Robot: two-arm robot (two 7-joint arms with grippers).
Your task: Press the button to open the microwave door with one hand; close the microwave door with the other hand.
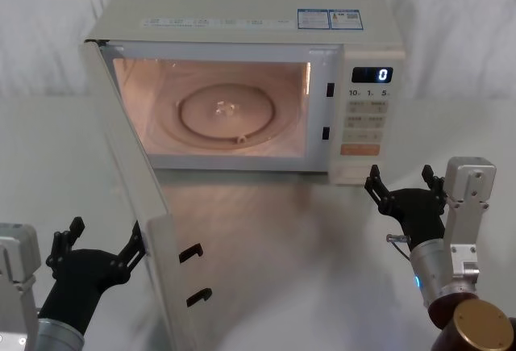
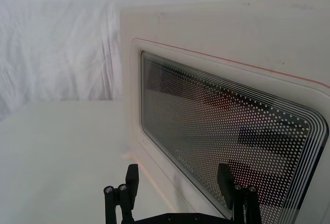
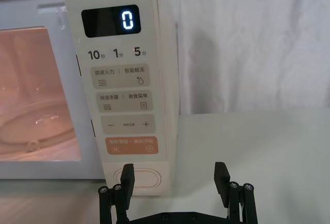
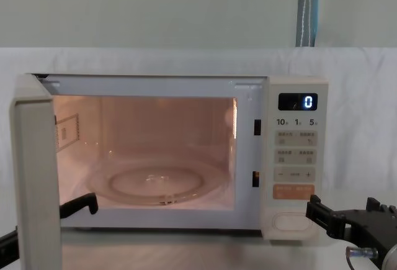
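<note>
The microwave door (image 1: 137,181) stands swung wide open on its left hinge, its free edge (image 4: 36,177) pointing at me. My left gripper (image 1: 107,234) is open at the door's outer side, one fingertip close to the dark dotted window (image 2: 221,126); I cannot tell if it touches. In the left wrist view the left gripper (image 2: 178,175) faces that window. My right gripper (image 1: 401,177) is open just in front of the control panel's lower end. The cream pill-shaped button (image 3: 147,177) lies behind the right gripper's (image 3: 175,170) fingers, a small gap away, and also shows as the button (image 4: 288,221).
The cavity is lit, with a glass turntable (image 1: 227,114) inside. The display (image 3: 127,21) reads 0. An orange key (image 3: 131,145) sits right above the button. Two black latch hooks (image 1: 192,252) stick out of the door's inner face. White cloth covers the backdrop.
</note>
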